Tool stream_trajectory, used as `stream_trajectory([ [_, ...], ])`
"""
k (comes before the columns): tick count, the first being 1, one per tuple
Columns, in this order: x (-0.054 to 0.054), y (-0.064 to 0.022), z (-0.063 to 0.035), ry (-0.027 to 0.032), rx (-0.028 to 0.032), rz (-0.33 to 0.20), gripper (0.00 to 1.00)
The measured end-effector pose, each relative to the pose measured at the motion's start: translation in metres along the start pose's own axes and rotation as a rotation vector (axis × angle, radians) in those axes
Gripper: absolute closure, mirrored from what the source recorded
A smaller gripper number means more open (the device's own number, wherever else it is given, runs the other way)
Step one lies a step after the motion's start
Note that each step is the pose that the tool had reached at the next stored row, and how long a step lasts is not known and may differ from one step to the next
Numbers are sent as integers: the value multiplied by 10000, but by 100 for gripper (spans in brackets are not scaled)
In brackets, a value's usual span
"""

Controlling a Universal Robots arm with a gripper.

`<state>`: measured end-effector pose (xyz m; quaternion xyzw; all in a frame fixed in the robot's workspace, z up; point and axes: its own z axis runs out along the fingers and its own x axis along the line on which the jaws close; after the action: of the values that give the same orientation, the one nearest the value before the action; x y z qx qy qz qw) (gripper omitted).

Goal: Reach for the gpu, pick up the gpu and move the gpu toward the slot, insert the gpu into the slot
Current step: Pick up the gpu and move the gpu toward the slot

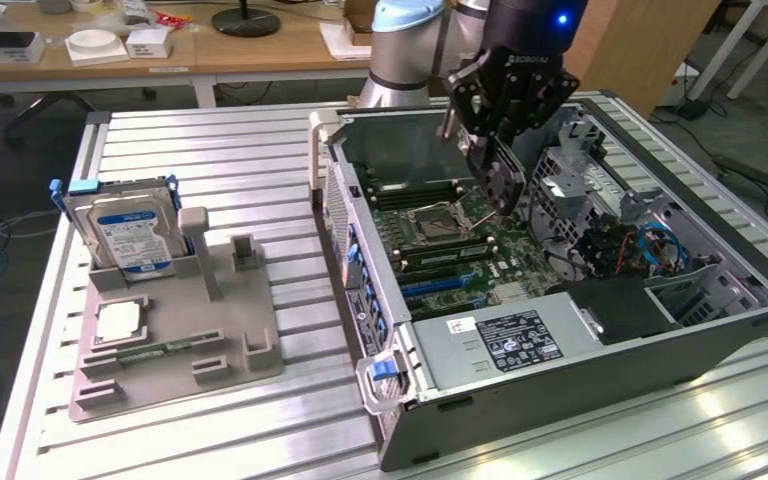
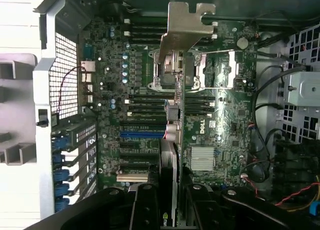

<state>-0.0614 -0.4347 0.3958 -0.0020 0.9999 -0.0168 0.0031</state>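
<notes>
Got the gpu [image 2: 179, 115] clamped between the jaws right now. They're closed narrow on the card's two flat faces. On the wrist cam I'm looking straight along its thin edge, and the silver bracket [image 2: 184, 27] sticks out at the far end, away from the fingers [image 2: 145, 210].

In the exterior view the gripper [image 1: 494, 185] hangs over the open case [image 1: 558, 400] with the card pointing down from the jaws toward the motherboard [image 2: 225, 125]. It looks clear of the board and not seated in anything.

Directly beyond the card's edge is the CPU socket [image 2: 170, 69]. The blue slot [image 2: 142, 134] runs off to one side of the jaws, near the card's line, though I can't tell how high the card sits above it.

Further out, the power supply [image 1: 504, 345] sits at the case's near end. The hard drive [image 1: 124, 235] stands in a grey holder [image 1: 184, 345], well apart from the jaws on the exterior view's left.
</notes>
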Motion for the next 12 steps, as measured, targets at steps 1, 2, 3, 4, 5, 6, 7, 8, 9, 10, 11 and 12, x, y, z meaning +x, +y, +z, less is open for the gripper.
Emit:
stream_trajectory([
  [1, -11, 0, 0, -2, 0, -30, 73],
  [2, -18, 0, 0, -2, 0, -51, 73],
  [3, -23, 0, 0, -3, 0, -62, 73],
  [4, -28, 0, 0, -3, 0, -70, 73],
  [5, -32, 0, 1, -4, -2, -70, 73],
  [6, -40, 0, 2, -4, -1, -70, 73],
  [7, -52, 0, 2, -3, 0, -72, 73],
  [8, -71, 0, 2, -3, -1, -79, 73],
  [9, -89, 0, 3, -4, 0, -86, 73],
  [10, -109, 0, 3, -4, -1, -93, 73],
  [11, -126, 0, 4, -4, -1, -97, 73],
  [12, -143, 0, 5, -4, -1, -101, 73],
])
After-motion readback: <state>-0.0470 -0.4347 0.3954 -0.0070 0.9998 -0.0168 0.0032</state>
